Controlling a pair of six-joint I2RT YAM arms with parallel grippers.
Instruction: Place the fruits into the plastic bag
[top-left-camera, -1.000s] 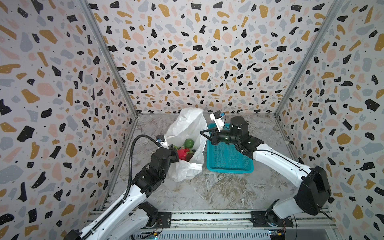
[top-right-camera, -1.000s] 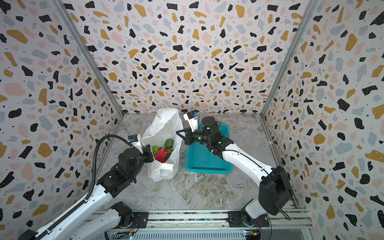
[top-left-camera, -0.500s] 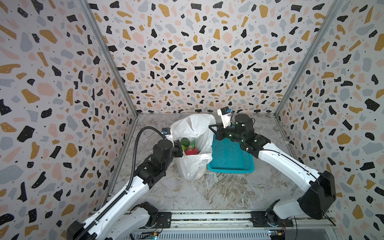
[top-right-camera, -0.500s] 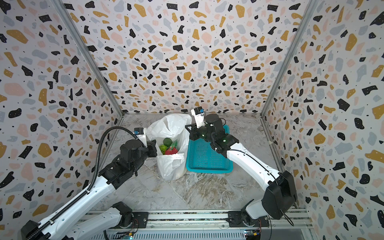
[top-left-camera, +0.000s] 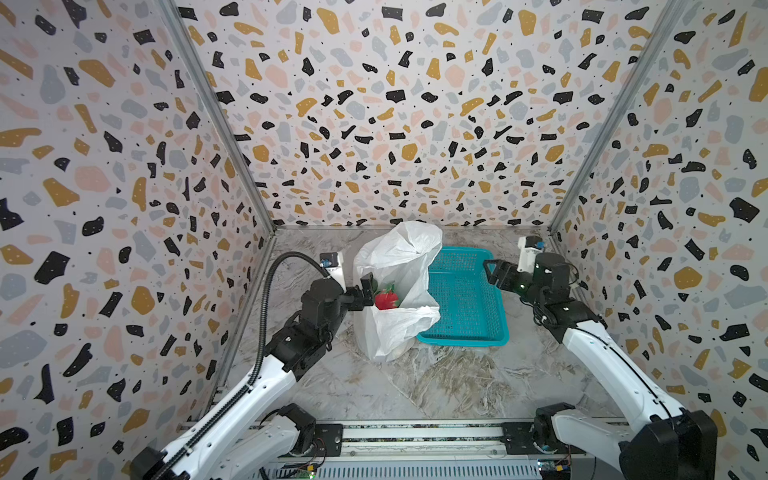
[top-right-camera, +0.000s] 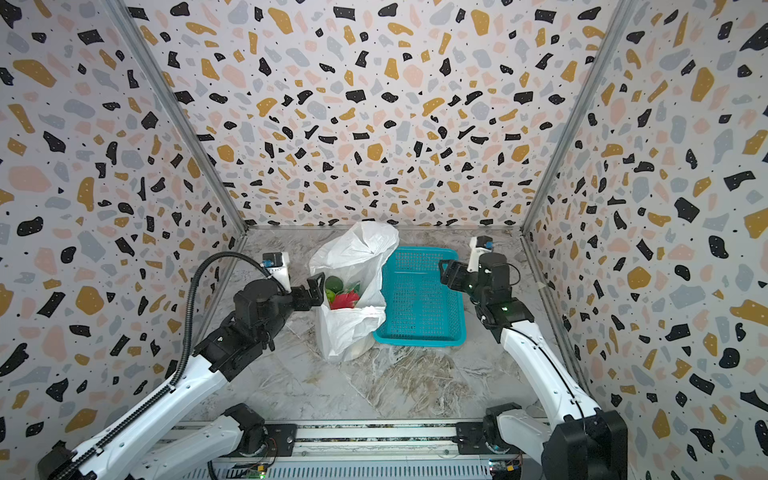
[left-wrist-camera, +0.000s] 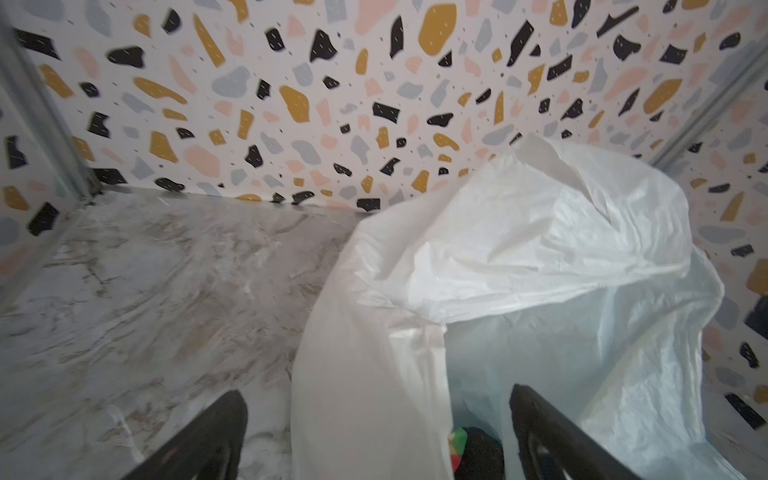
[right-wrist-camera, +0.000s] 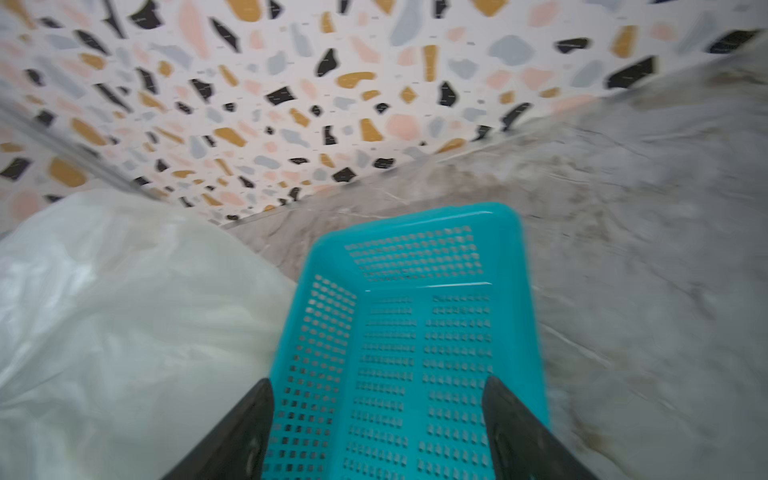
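Observation:
The white plastic bag (top-left-camera: 405, 266) (top-right-camera: 357, 257) stands open-mouthed on the marble floor in both top views. Inside it lie fruits: a red-pink dragon fruit (top-left-camera: 385, 300) (top-right-camera: 344, 300) and a dark green round fruit (top-right-camera: 332, 285). My left gripper (top-left-camera: 365, 289) (top-right-camera: 316, 289) is open at the bag's left rim. In the left wrist view its jaws (left-wrist-camera: 378, 397) stand wide apart with the loose bag edge (left-wrist-camera: 374, 353) between them, not pinched, and a bit of the dragon fruit (left-wrist-camera: 457, 442) shows. My right gripper (top-left-camera: 492, 270) (top-right-camera: 446, 272) (right-wrist-camera: 378, 385) is open and empty over the basket, away from the bag.
A teal mesh basket (top-left-camera: 461, 338) (top-right-camera: 419, 340) (right-wrist-camera: 415, 216) sits right of the bag, touching it, with nothing showing in it. Terrazzo-patterned walls close in at the left, back and right. The arms' base rail (top-left-camera: 395, 434) runs along the front edge.
Both grippers were shut on the bag's rim, holding it up and open. Now both are open and have let go. The right arm has drawn back to the right over the basket.

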